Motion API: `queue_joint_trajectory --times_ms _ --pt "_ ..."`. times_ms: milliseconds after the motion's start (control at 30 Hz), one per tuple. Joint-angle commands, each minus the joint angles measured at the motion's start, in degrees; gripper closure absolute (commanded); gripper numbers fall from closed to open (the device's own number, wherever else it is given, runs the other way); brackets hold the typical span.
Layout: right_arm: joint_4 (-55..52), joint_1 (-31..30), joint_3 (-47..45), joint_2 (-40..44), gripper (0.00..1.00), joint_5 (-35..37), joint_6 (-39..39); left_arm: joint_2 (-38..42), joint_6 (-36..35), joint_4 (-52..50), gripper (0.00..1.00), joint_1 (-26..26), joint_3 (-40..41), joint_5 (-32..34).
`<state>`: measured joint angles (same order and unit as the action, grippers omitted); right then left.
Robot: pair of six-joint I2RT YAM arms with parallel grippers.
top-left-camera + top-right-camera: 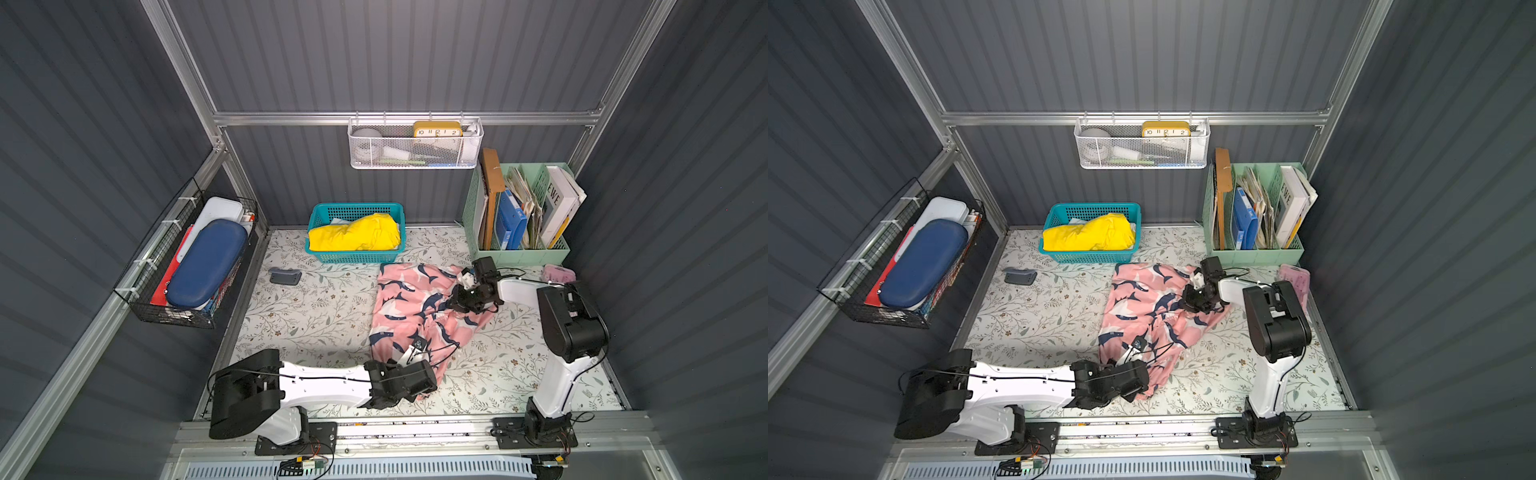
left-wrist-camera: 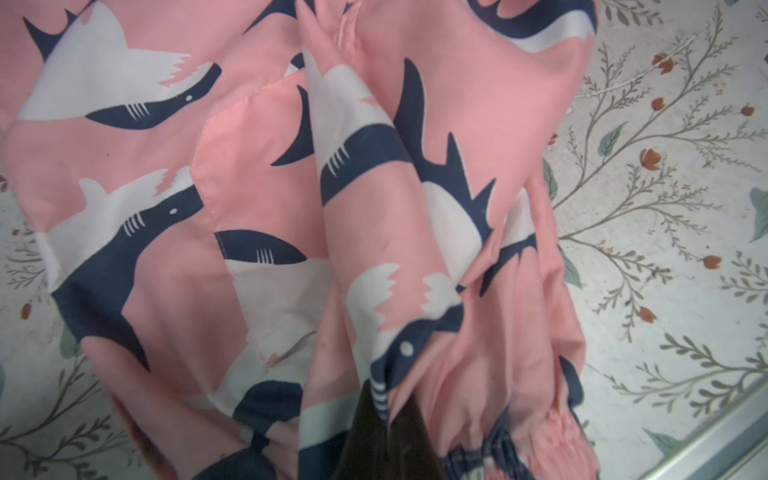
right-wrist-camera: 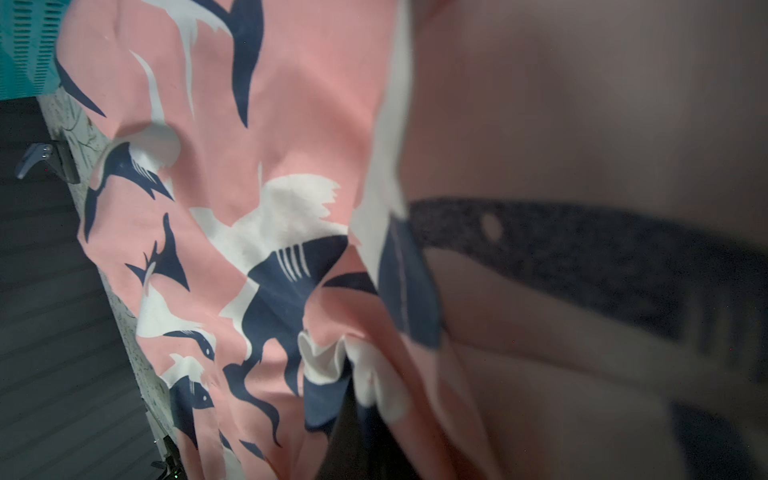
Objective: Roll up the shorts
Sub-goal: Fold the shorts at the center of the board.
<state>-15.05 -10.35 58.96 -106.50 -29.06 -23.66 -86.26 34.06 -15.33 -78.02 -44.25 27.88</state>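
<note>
Left hand sits low over the near end of the shorts, jaws closed on a pinch of pink fabric. In the left wrist view its dark fingers meet with a fold of shark print gathered between them, and the elastic waistband lies just beside them. The left forearm runs nearly level from its base at the front rail toward the middle of the counter, with the wrist turned in toward the cloth.

Right hand is at the far right part of the shorts, its jaws likewise closed on bunched fabric. The right wrist view shows a dark finger half buried in folds, with blurred cloth lying close over much of the lens. The right arm stands up from its base with the elbow high, and its white forearm reaches down and leftward to the cloth.

Between the two hands the fabric is drawn into ridges and creases, while the left part lies flatter. The shorts rest right of centre on the floral counter, spread out and not rolled.

Just beside their far edge stands a teal basket holding a yellow cloth. A green file holder occupies the far right corner. A small grey object lies on the counter, well apart to the left.
</note>
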Motion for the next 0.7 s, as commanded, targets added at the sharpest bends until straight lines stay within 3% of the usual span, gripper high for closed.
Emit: queue_joint_trajectory --times_ms 0,300,667 --pt "-4.9 0.3 -0.7 3.9 1.00 5.6 3.7 -1.7 -1.5 0.3 1.00 -0.1 -1.8 -1.4" --pt "-10.7 -4.8 9.7 8.5 1.00 8.9 8.3 2.9 -4.2 0.5 1.00 0.0 -2.6 3.0" --pt "-14.5 -12.0 25.4 2.5 1.00 5.7 10.2 12.6 0.5 -3.9 1.00 -0.1 1.2 5.9"
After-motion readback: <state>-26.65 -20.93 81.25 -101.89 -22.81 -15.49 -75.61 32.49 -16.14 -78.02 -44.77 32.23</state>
